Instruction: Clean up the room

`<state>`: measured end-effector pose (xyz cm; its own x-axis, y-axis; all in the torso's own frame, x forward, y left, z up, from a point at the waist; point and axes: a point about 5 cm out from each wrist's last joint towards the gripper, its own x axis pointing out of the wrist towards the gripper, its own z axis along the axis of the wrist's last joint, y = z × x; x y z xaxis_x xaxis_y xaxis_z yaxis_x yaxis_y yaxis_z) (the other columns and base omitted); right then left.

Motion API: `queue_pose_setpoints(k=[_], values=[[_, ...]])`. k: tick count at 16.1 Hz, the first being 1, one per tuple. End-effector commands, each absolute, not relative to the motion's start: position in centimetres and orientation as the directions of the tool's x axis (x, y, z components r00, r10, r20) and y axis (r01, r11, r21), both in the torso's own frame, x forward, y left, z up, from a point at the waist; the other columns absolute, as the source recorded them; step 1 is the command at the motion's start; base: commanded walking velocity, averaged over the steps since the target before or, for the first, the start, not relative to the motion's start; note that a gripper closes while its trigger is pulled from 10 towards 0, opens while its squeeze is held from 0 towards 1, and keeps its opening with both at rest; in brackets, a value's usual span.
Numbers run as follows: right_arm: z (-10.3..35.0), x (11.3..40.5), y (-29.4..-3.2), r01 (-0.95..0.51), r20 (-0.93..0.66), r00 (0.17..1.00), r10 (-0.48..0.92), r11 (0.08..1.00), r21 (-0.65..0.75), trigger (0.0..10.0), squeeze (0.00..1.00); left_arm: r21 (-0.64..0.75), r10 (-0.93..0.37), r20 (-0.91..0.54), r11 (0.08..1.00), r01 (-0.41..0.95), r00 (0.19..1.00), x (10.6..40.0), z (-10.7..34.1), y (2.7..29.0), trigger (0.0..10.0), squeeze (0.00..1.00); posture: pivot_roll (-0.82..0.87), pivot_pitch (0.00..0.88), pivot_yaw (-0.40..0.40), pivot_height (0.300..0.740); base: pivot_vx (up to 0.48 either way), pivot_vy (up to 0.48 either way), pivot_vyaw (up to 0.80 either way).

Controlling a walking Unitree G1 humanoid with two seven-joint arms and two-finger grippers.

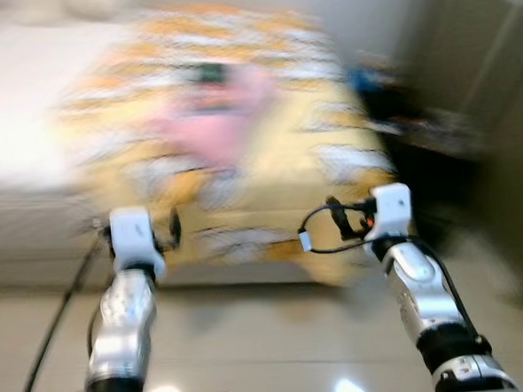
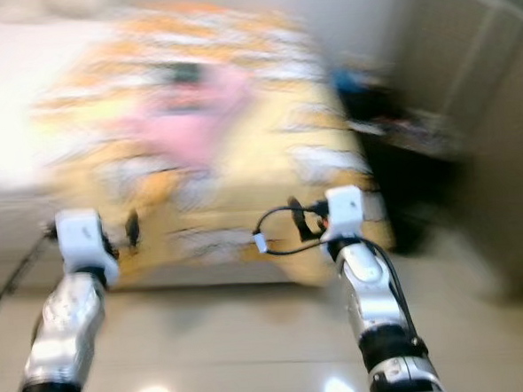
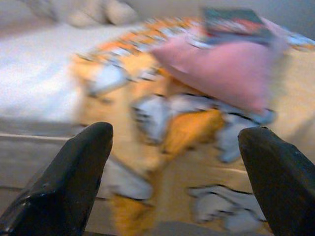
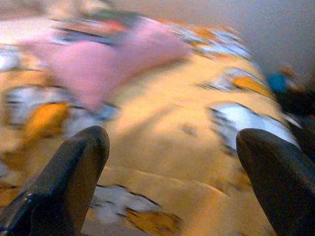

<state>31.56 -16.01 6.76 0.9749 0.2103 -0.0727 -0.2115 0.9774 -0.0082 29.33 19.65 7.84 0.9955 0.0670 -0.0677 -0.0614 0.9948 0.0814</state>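
Left gripper point(image 3: 172, 167): fingers spread wide, empty, held before the bed's near edge.
Right gripper point(image 4: 172, 167): likewise spread and empty.
Bed point(image 1: 268, 160): yellow patterned cover, blurred.
Pillow point(image 3: 221, 69): pink, mid-bed, a dark flat object on top.

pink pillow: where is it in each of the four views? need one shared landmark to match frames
Left eye: pink pillow, upper centre, on the yellow blanket.
Right eye: upper centre-left, blurred.
Left wrist: beyond the open fingers, toward the right one.
Right wrist: beyond the open fingers, toward the left one.
Shared landmark: the dark flat item on the pillow.
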Motion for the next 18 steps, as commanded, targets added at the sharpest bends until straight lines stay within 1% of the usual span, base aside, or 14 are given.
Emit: queue_pose_setpoints(k=[1, 2, 4, 5, 6, 7, 8, 9, 11, 13, 15, 16, 17, 18], values=[[6.4, 31.4, -16.6, -0.195, -0.09, 0.977, 0.191, 0.98, -0.029, 10.0, 1.0, 0.071, 0.019, -0.096, 0.997, -0.012, 0.995, 29.2, 7.1, 18.7, 10.0, 0.0, -0.02, 0.0, 0.001, 0.736, 0.0, 0.48, 0.0], [6.4, 31.5, -16.6, -0.183, -0.095, 0.979, 0.18, 0.983, -0.02, 10.0, 0.0, 0.085, 0.004, -0.1, 0.996, 0.005, 0.995, 29.0, 6.9, 18.6, 10.0, 0.0, -0.02, 0.0, 0.003, 0.736, 0.0, 0.48, 0.0], [5.9, 31.4, -16.3, -0.18, -0.123, 0.977, 0.176, 0.983, -0.02, 10.0, 0.0, 0.069, -0.015, -0.105, 0.997, 0.022, 0.994, 29.0, 6.5, 18.0, 10.0, 0.0, -0.02, 0.0, 0.002, 0.736, 0.0, 0.48, -0.63], [5.8, 31.4, -16.3, -0.178, -0.111, 0.978, 0.176, 0.984, -0.009, 10.0, 0.0, 0.102, -0.006, -0.098, 0.995, 0.017, 0.995, 29.0, 6.6, 18.1, 10.0, 0.0, -0.01, 0.0, 0.001, 0.736, 0.0, 0.48, -0.74], [5.7, 31.4, -16.0, -0.184, -0.118, 0.976, 0.181, 0.983, -0.013, 10.0, 0.0, 0.166, 0.027, -0.128, 0.986, -0.006, 0.991, 28.9, 6.2, 18.2, 10.0, 0.0, 0.0, 0.0, 0.0, 0.736, 0.0, 0.0, 0.0], [5.7, 31.3, -15.9, -0.186, -0.109, 0.977, 0.184, 0.983, -0.007, 10.0, 0.0, 0.105, 0.01, -0.095, 0.994, 0.0, 0.995, 28.7, 6.7, 18.1, 10.0, 0.0, 0.0, 0.0, -0.002, 0.736, 0.0, 0.0, 0.0], [5.6, 31.1, -15.9, -0.19, -0.103, 0.976, 0.19, 0.982, 0.002, 10.0, 0.0, 0.035, 0.024, -0.081, 0.999, -0.021, 0.996, 28.7, 7.0, 18.2, 10.0, 0.0, 0.0, 0.0, -0.008, 0.736, 0.446, 0.0, 0.0], [5.5, 30.9, -15.7, -0.199, -0.107, 0.974, 0.199, 0.98, 0.008, 10.0, 0.0, 0.037, -0.014, -0.055, 0.999, 0.016, 0.998, 29.0, 7.6, 17.5, 10.0, 0.0, 0.01, 0.0, -0.014, 0.736, 0.45, 0.0, 0.0], [5.1, 30.5, -15.5, -0.206, -0.121, 0.97, 0.209, 0.978, 0.04, 10.0, 0.0, 0.057, -0.021, -0.065, 0.998, 0.025, 0.998, 28.8, 7.5, 17.4, 10.0, 0.0, 0.02, 0.0, -0.018, 0.736, 0.45, 0.0, 0.0], [3.8, 27.2, -16.5, -0.239, -0.154, 0.96, 0.232, 0.97, -0.031, 10.0, 0.0, 0.081, -0.064, -0.117, 0.994, 0.074, 0.991, 25.9, 6.1, 18.2, 10.0, 0.0, 0.03, 0.0, -0.012, 0.736, 0.444, 0.0, 0.0], [2.3, 23.8, -18.2, -0.25, -0.218, 0.947, 0.234, 0.967, -0.049, 10.0, 0.0, 0.052, -0.204, -0.214, 0.974, 0.22, 0.955, 22.0, 3.4, 18.1, 10.0, 0.0, 0.03, 0.0, 0.003, 0.736, 0.439, 0.0, 0.0], [2.2, 23.2, -19.1, -0.228, -0.211, 0.955, 0.21, 0.971, -0.068, 10.0, 0.0, 0.004, -0.124, -0.181, 0.992, 0.127, 0.976, 22.8, 3.5, 18.6, 10.0, 0.0, 0.02, 0.0, 0.006, 0.736, 0.435, 0.0, 0.0], [2.3, 23.6, -19.3, -0.2, -0.2, 0.962, 0.186, 0.979, -0.051, 10.0, 0.0, -0.034, -0.075, -0.157, 0.997, 0.07, 0.985, 23.6, 4.0, 18.8, 10.0, 0.0, 0.0, 0.0, 0.011, 0.736, 0.435, 0.0, 0.0], [2.6, 24.6, -19.2, -0.172, -0.189, 0.968, 0.163, 0.984, -0.034, 10.0, 0.0, -0.036, -0.071, -0.126, 0.997, 0.066, 0.989, 24.3, 4.7, 18.5, 10.0, 0.0, 0.0, 0.0, 0.011, 0.736, 0.435, 0.0, 0.0]])
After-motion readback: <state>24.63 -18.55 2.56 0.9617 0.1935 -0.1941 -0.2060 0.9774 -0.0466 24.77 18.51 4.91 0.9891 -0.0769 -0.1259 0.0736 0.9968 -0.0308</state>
